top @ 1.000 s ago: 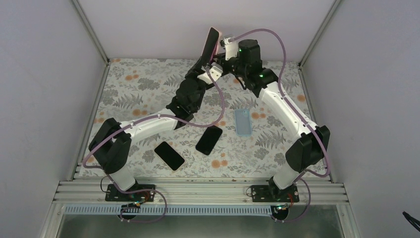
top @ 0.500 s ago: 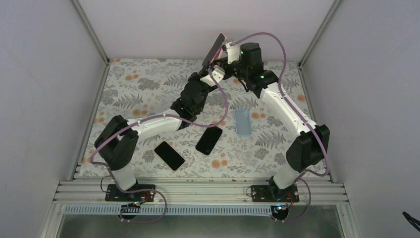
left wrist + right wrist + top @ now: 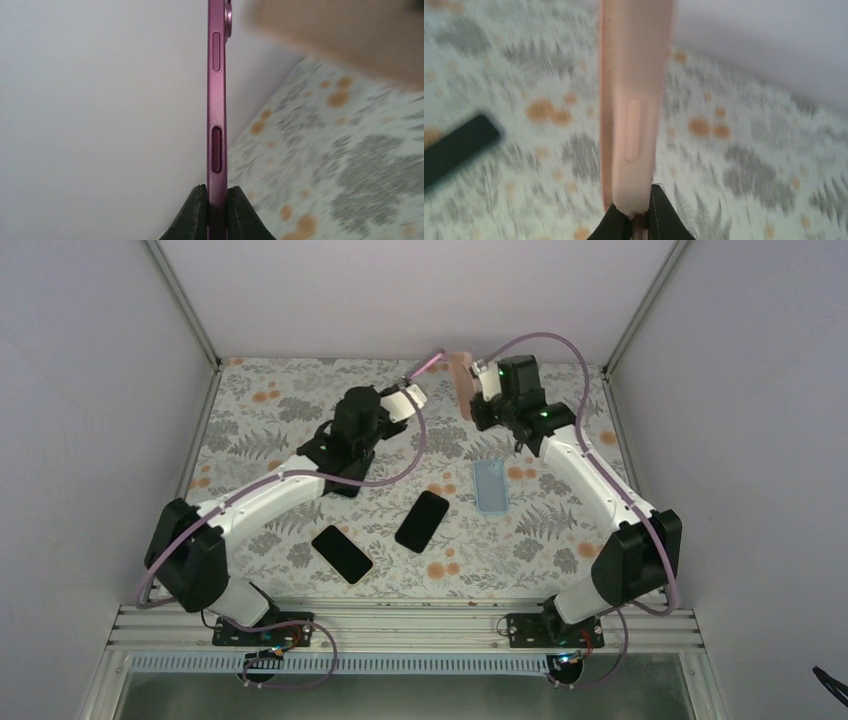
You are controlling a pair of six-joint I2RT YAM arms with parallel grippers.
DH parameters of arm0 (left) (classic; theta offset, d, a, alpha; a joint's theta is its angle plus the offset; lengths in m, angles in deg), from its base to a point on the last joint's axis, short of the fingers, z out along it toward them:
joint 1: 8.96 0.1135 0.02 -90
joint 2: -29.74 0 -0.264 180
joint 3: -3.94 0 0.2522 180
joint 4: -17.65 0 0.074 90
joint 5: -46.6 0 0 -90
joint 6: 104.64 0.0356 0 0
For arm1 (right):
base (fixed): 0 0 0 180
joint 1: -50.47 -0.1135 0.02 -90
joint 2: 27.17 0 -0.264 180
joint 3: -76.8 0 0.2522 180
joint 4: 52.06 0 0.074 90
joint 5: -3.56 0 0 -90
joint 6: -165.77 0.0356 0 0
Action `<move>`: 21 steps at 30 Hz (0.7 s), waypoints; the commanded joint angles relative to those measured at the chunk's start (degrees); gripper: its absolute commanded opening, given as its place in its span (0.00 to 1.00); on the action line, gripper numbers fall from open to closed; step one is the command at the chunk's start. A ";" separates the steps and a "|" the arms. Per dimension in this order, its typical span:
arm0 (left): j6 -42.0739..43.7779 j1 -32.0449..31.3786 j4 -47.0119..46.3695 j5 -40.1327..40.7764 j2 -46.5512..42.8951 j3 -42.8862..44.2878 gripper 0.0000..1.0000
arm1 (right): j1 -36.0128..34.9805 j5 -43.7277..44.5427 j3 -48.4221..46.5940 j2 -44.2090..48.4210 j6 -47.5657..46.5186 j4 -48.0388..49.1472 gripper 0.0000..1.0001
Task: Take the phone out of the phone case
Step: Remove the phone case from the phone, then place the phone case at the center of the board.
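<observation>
Left wrist view: the left gripper (image 3: pixel 217 202) is clamped on the purple phone (image 3: pixel 217 110), which stands edge-on above its fingers. The right gripper (image 3: pixel 634 216) pinches the empty pink phone case (image 3: pixel 634 90), near the left gripper but apart from it.

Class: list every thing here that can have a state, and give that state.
purple phone, uncased, clamped in the left jaws
pink case, empty, clamped in the right jaws
blue case, empty, lying flat
left black phone, lying flat, not held
right black phone, lying flat, not held
</observation>
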 commanded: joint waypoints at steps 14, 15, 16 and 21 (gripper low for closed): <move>21.22 1.83 -13.39 19.16 -1.55 -23.15 0.02 | 23.50 -24.58 24.83 1.28 -29.83 -30.28 0.04; 20.98 0.97 -13.80 19.10 -0.80 -23.46 0.02 | 25.20 -24.31 25.63 1.34 -31.01 -30.67 0.04; 20.47 0.23 -13.41 18.61 0.08 -23.55 0.02 | 27.03 -23.91 26.33 1.37 -32.32 -31.12 0.04; 18.39 -1.83 -9.50 17.84 7.53 -21.24 0.02 | 33.62 -22.19 27.86 0.03 -36.44 -31.81 0.04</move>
